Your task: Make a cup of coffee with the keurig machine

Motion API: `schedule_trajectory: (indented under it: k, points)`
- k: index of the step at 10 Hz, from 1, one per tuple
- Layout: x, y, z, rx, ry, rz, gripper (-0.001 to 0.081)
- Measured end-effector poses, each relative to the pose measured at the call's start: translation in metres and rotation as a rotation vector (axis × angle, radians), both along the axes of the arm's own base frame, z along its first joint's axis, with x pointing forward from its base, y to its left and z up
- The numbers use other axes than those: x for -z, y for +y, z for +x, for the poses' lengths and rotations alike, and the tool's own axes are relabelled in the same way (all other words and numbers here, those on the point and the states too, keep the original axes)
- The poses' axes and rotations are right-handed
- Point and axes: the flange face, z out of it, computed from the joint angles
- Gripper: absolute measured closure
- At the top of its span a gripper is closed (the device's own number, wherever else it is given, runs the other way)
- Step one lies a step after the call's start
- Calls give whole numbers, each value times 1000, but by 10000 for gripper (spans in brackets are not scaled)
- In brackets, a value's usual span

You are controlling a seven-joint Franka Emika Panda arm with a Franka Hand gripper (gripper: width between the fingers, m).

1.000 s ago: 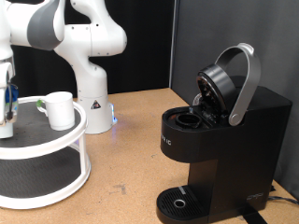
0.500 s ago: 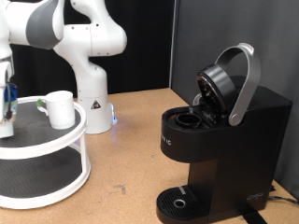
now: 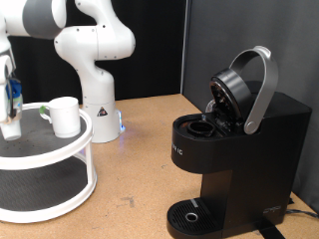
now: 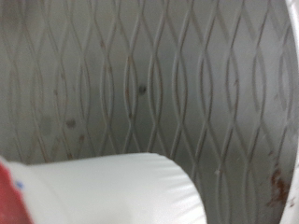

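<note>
Gripper (image 3: 8,118) sits at the exterior view's left edge, over the upper tier of a round white stand (image 3: 70,149). Fingers are largely cut off by the frame; they are closed on the pod seen in the wrist view. The wrist view shows a white pod (image 4: 112,191) with a red patch close under the camera, above the stand's grey patterned mat (image 4: 159,75). The cup (image 3: 64,116) stands upright on the same tier, near the gripper. The keurig (image 3: 234,149) stands well apart at right, lid raised, chamber exposed.
</note>
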Motion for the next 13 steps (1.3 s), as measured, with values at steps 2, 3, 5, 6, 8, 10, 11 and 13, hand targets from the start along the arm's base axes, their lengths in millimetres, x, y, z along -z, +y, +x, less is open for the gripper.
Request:
schedule_trajectory:
  k: [2,3,5,6,8,10,11,13]
  points:
    - [-23,4,3,-1,-3,46,777]
    - [-36,7,5,-1,-8,69,777]
    - [-62,13,10,-6,-20,87,777]
    - [-71,15,12,-5,-20,86,777]
    - [-68,19,12,12,-23,128,777]
    - [-79,39,22,48,-36,287,777]
    - [-88,50,31,83,-53,346,777]
    - [-102,72,50,146,-98,394,777]
